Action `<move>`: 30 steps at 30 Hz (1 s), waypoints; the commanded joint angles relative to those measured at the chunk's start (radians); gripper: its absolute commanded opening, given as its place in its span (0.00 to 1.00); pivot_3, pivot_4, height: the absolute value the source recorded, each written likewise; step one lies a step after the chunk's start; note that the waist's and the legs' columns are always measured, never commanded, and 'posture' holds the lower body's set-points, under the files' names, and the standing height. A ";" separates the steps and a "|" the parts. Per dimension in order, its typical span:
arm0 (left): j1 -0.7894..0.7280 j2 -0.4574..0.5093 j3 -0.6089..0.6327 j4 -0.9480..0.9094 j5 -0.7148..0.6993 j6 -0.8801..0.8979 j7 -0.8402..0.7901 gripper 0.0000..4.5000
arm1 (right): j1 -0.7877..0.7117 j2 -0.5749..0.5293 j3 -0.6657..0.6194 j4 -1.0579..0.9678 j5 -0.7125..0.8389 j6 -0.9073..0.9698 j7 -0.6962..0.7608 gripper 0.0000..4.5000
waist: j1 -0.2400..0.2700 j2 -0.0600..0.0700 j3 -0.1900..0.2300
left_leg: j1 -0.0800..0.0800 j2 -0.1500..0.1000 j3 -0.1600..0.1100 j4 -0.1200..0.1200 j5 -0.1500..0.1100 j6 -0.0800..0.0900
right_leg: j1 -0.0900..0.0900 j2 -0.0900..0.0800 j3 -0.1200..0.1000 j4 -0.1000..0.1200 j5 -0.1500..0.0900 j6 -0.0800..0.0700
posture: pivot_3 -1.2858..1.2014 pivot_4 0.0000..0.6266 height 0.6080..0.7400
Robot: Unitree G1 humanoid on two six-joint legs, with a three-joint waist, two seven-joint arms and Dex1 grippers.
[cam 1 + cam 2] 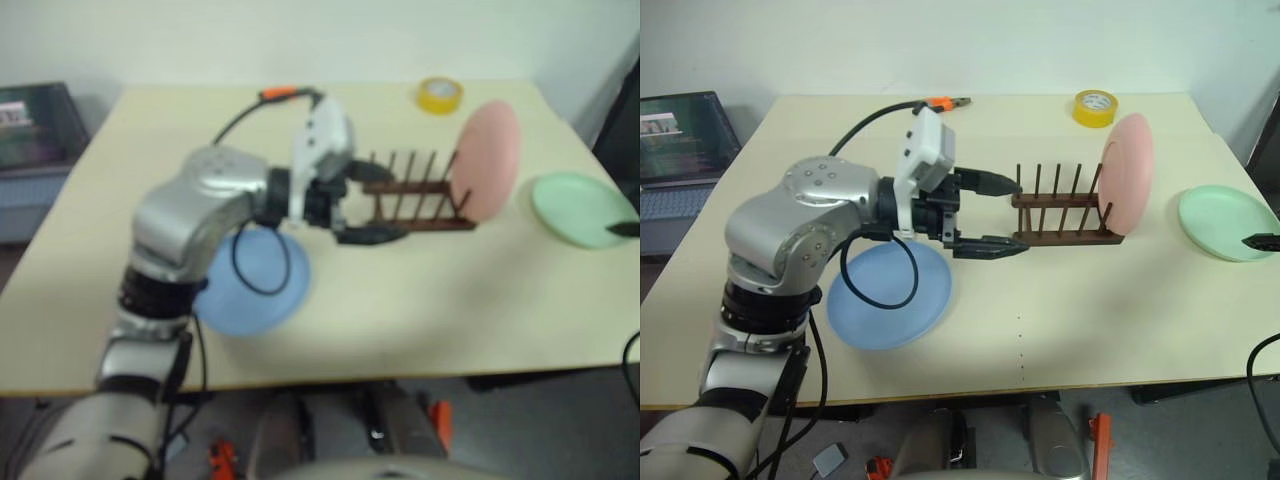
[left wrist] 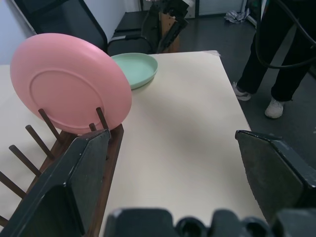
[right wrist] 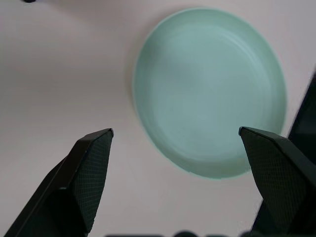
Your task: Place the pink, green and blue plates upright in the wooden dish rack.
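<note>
Pink plate (image 1: 1129,172) stands upright in the rack's (image 1: 1060,215) right end, green plate (image 1: 1225,222) and blue plate (image 1: 890,293) lie flat on the table (image 1: 1060,320), left gripper (image 1: 985,215) spread empty beside the rack, right gripper (image 3: 175,143) spread above green, evidently the next pick.

Robot lab or office room: plain cream table (image 1: 1060,330) against white wall, laptop (image 1: 680,135) alongside, black office chairs (image 2: 64,19), grey floor, person's legs (image 2: 276,64) nearby.
</note>
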 commanded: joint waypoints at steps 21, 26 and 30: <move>-0.005 0.000 0.017 -0.044 -0.022 0.022 0.013 1.00 | -0.011 -0.034 0.195 0.010 -0.268 -0.303 -0.303 0.99 | -0.001 0.000 0.000 | 0.000 0.000 0.000 0.000 0.000 0.000 | 0.000 0.000 0.000 0.000 0.000 0.000 | 0.52 0.24 1.00; -0.004 0.002 0.020 -0.048 -0.025 0.027 0.016 1.00 | -0.051 0.004 0.067 0.020 -0.120 -0.179 -0.131 0.99 | -0.004 0.000 0.000 | 0.000 0.000 0.000 0.000 0.000 0.000 | 0.000 0.000 0.000 0.000 0.000 0.000 | 0.52 0.24 1.00; -0.007 0.006 0.020 -0.046 -0.028 0.027 0.019 1.00 | -0.053 0.014 -0.009 0.017 -0.037 -0.065 -0.031 0.99 | -0.003 0.000 0.000 | 0.000 0.000 -0.001 0.000 0.000 0.000 | 0.000 0.000 0.000 0.000 0.000 0.001 | 0.52 0.24 1.00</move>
